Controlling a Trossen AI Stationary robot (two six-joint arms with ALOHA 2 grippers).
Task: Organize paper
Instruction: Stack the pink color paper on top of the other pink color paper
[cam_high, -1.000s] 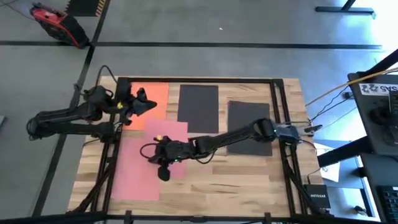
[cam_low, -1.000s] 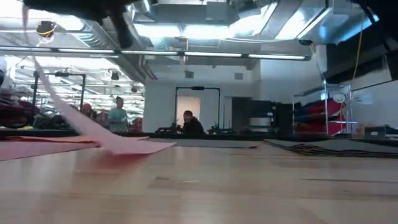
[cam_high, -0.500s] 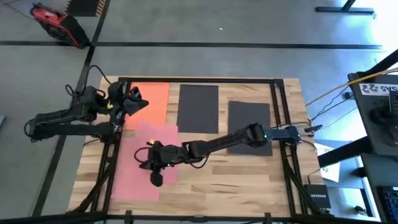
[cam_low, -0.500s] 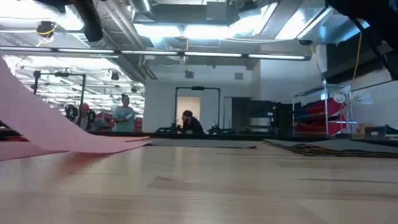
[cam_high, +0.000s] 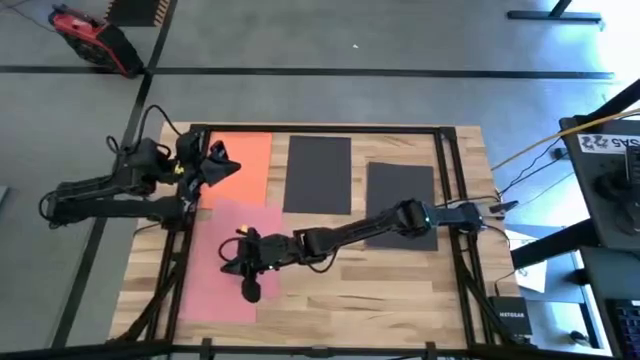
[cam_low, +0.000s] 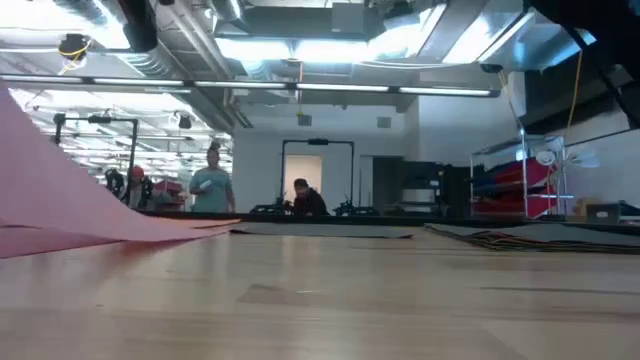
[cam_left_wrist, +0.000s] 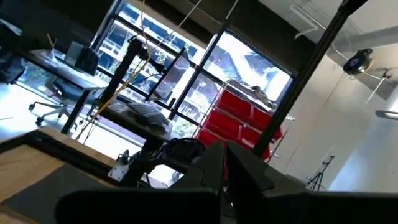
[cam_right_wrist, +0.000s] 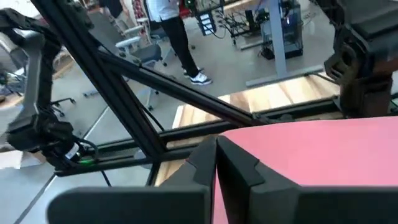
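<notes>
A pink paper sheet (cam_high: 250, 228) is at the table's left middle, with my right gripper (cam_high: 242, 268) reaching across from the right and shut on it. In the low view the pink sheet (cam_low: 70, 190) slopes up to the left. A second pinkish sheet (cam_high: 215, 300) lies flat under it toward the near left corner. At the far left an orange sheet (cam_high: 250, 158) lies flat, with my left gripper (cam_high: 218, 165) shut above its left part. Two black sheets (cam_high: 318, 175) (cam_high: 402, 205) lie flat farther right. My right gripper pinches the pink sheet between its two fingers, the paper's surface (cam_right_wrist: 249, 163) starting right beside them. The arm comes from the table's right, slanting down. The sheet's left part is raised, and its right edge (cam_low: 205, 224) rests on the table.
Black frame rails (cam_high: 445, 160) run along the table's edges. Bare wood (cam_high: 370, 290) lies at the near right. Beyond the table, people (cam_low: 212, 185) stand and sit in the room.
My right gripper has moved toward the table's left and a little nearer, pulling the pink sheet along. The sheet's right edge has slid left over the wood and off the black sheet's corner. My left gripper has drawn back a little toward the left edge.
</notes>
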